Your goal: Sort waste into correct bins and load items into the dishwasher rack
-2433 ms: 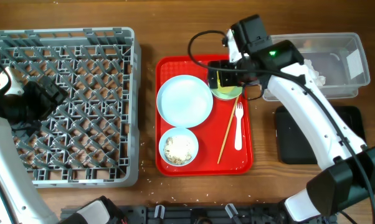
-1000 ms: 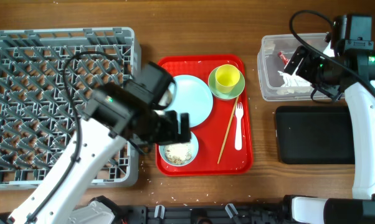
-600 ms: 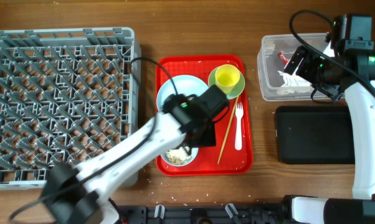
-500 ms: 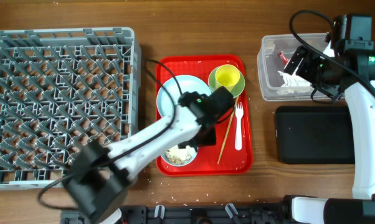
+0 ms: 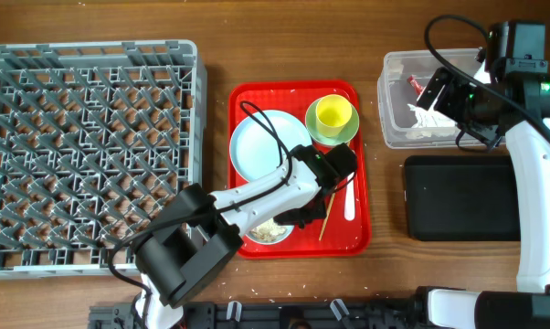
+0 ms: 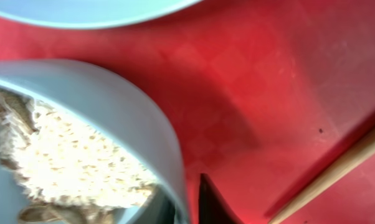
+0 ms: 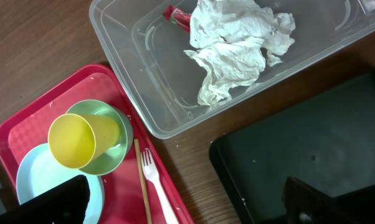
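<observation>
Left gripper (image 6: 181, 208): one finger inside, one outside rim of bowl (image 6: 100, 118); pinched or slack, cannot tell. Bowl body lies to gripper's left-edge side, rice crumbs (image 6: 69, 162) inside, chopstick (image 6: 337, 168) just right, all on red tray (image 6: 268, 74). Only wrist view shows this straddle. Overhead hides it under arm but places bowl mid-desk, toward front edge. Right gripper (image 7: 175, 205): fingers wide apart, empty, at far-right corner by clear tub (image 7: 137, 74); left arm nearer to bowl.

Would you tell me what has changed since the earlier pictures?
The left gripper swung from the rack to the red tray, reaching the rim of the bowl. The right gripper moved from the yellow cup to above the clear tub. The plate, fork and chopsticks stayed put.
</observation>
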`<state>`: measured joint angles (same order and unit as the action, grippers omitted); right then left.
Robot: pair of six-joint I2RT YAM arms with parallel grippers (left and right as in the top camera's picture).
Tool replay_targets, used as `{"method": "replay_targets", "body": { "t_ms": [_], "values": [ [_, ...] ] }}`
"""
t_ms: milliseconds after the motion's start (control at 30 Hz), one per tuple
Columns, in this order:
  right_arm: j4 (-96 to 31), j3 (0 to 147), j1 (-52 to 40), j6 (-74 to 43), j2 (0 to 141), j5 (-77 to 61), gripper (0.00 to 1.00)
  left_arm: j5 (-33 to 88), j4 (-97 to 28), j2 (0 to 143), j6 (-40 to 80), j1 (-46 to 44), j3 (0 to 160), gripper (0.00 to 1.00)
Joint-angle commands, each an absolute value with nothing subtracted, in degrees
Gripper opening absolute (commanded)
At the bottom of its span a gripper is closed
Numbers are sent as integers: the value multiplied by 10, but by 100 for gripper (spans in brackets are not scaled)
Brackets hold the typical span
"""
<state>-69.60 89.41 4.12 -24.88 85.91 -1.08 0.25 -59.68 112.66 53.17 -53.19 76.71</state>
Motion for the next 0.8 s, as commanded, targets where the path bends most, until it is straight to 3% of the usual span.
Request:
{"method": "replay_targets", "body": {
  "t_ms": [0, 267, 467, 600, 767],
  "values": [
    [-695, 900, 40, -256, 859, -14, 100, -5, -607, 1131, 536, -531, 764, 4],
    [-695, 900, 40, -256, 859, -14, 100, -5, -713, 1090, 486, -530, 839, 4],
    [-695, 900, 40, -257, 859, -14, 100, 10, -738, 940, 316, -461, 908, 4],
    [-695, 900, 40, -257, 859, -14, 100, 53, -718, 839, 211, -300, 908, 4],
    [-695, 900, 40, -257, 859, -14, 100, 305, -644, 819, 16, -11, 908, 4]
  ]
}}
